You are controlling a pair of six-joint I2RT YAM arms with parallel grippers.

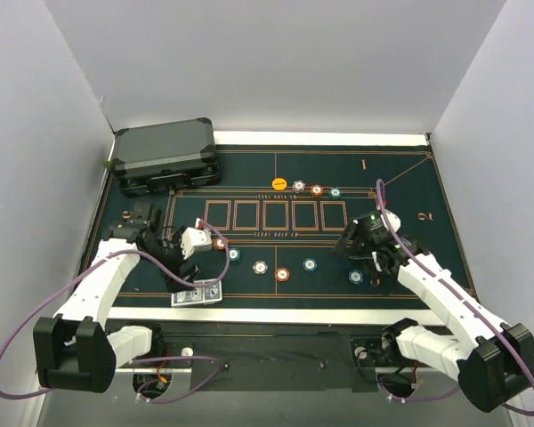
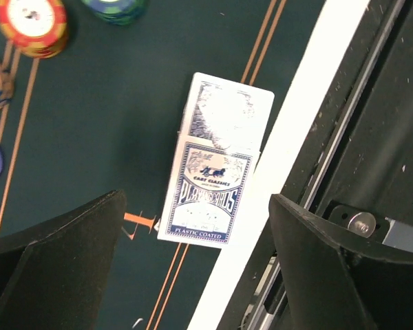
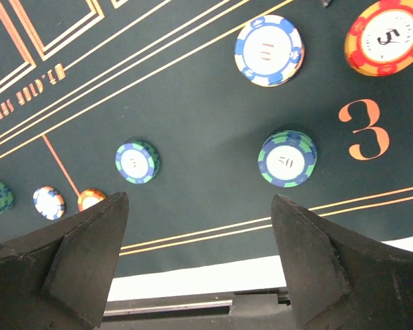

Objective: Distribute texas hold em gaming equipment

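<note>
Left arm point(image 1: 107, 280) and right arm point(image 1: 445, 294) bend forward over the green mat point(image 1: 400, 191). Left hand point(image 2: 196, 206) hangs spread wide and empty, straight above the blue-backed cards point(image 2: 213, 161), which lie at the mat's near left edge, touching its white border. Right hand point(image 3: 199, 206), fingers apart and holding nothing, hovers over the mat's near right part, above scattered chips point(image 3: 287, 159). More chips dot the mat's middle. A dark case point(image 1: 165, 156) sits on its far left corner.

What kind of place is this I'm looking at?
Likely a robot test booth staged as a poker table: plain white walls, dark green felt mat with orange card boxes, round striped poker chips.
</note>
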